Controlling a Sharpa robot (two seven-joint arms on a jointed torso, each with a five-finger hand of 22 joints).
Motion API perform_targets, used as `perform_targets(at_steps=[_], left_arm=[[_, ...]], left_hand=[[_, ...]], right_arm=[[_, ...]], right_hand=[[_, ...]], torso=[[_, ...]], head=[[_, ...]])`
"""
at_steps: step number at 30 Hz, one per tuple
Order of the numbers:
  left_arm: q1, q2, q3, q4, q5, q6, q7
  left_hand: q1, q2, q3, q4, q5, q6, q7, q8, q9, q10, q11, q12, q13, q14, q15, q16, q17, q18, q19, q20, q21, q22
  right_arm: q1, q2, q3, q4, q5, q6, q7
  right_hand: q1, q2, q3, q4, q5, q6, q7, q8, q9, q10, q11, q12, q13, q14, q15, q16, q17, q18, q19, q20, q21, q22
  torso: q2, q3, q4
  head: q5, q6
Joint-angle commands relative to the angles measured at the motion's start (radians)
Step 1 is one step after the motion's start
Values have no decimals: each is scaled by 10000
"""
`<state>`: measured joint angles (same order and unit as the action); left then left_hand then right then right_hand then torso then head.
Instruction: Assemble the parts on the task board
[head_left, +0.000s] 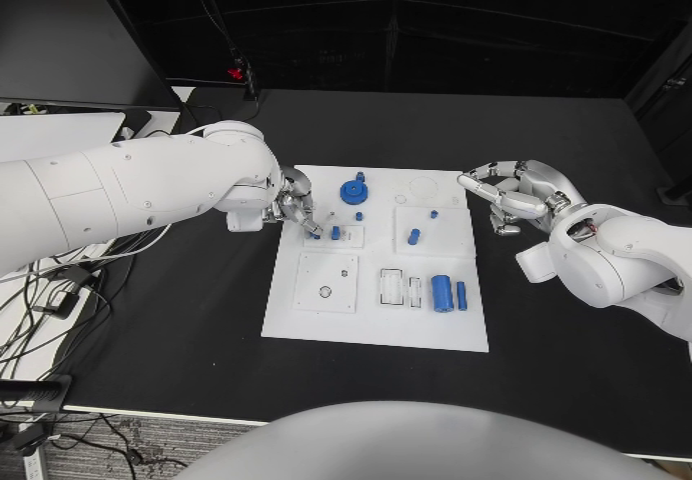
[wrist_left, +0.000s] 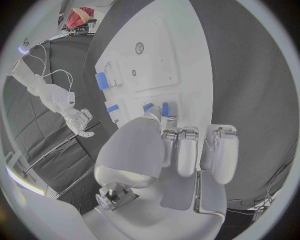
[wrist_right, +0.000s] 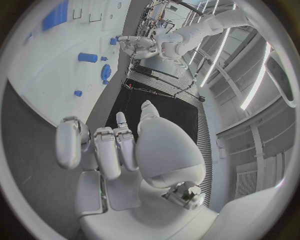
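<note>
The white task board (head_left: 378, 330) lies in the middle of the black table (head_left: 577, 360), its long sides running near to far. No brand or writing can be read on it. The left hand (head_left: 293, 207) reaches over the board's far-left part, fingers bent down toward a small blue peg (head_left: 335, 233) standing upright just beside its fingertips; another bit of blue (head_left: 313, 236) sits right at the fingertips, and whether the hand pinches it cannot be told. A blue gear (head_left: 353, 191) lies flat further back. On the near-right part, a thick blue cylinder (head_left: 441, 294) and a thin blue pin (head_left: 462, 294) lie side by side, long axes near to far. The right hand (head_left: 513, 195) is off the board's far-right edge, fingers loosely curled and apart, holding nothing.
</note>
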<state>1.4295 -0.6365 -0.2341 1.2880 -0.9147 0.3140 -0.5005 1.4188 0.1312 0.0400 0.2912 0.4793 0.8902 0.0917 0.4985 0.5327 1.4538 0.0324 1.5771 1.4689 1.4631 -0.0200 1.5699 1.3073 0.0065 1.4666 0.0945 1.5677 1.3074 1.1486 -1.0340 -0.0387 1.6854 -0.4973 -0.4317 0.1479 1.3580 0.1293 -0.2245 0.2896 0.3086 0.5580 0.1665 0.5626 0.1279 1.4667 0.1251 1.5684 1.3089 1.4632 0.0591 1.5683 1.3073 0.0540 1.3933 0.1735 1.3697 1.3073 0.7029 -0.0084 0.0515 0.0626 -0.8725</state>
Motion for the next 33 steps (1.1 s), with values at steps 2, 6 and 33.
perform_targets(at_steps=[2,6,33], left_arm=[[-25,33,-16,-3,-32,227,-219],[-25,36,-16,-27,-32,280,-246],[-25,-54,-15,24,-31,-356,166]], left_hand=[[-814,52,-438,39,-565,257,-172,-85,-29,1170,-141,-63,1019,1077,-52,8,2635,-65,1042,-39,31,2634],[-1459,20,-796,43,-701,256,-196,-154,-45,1170,-156,-63,1019,1077,-58,8,2635,-65,1042,-31,31,2634],[-4212,292,-2619,23,-3025,230,-101,42,291,1170,-69,-63,1019,1077,14,8,2635,-65,1042,33,31,2634]], right_arm=[[11,-2,4,31,-19,-6,86],[11,-7,4,32,-19,-4,86],[10,8,4,0,-19,10,59]], right_hand=[[66,-2,-64,11,68,-52,419,33,-9,1041,61,24,2619,1076,63,24,2635,167,-74,-2,-42,985],[66,-2,-64,11,68,-52,419,33,-9,1041,61,24,2619,1076,63,24,2635,167,-74,-2,-42,985],[70,10,-71,9,77,-62,419,57,-13,1041,61,24,2619,1076,63,24,2635,166,-70,-1,-41,988]], torso=[[-1,-2,3],[-1,1,4],[-1,-5,-2]], head=[[-6,-1],[-8,-1],[-37,-1]])
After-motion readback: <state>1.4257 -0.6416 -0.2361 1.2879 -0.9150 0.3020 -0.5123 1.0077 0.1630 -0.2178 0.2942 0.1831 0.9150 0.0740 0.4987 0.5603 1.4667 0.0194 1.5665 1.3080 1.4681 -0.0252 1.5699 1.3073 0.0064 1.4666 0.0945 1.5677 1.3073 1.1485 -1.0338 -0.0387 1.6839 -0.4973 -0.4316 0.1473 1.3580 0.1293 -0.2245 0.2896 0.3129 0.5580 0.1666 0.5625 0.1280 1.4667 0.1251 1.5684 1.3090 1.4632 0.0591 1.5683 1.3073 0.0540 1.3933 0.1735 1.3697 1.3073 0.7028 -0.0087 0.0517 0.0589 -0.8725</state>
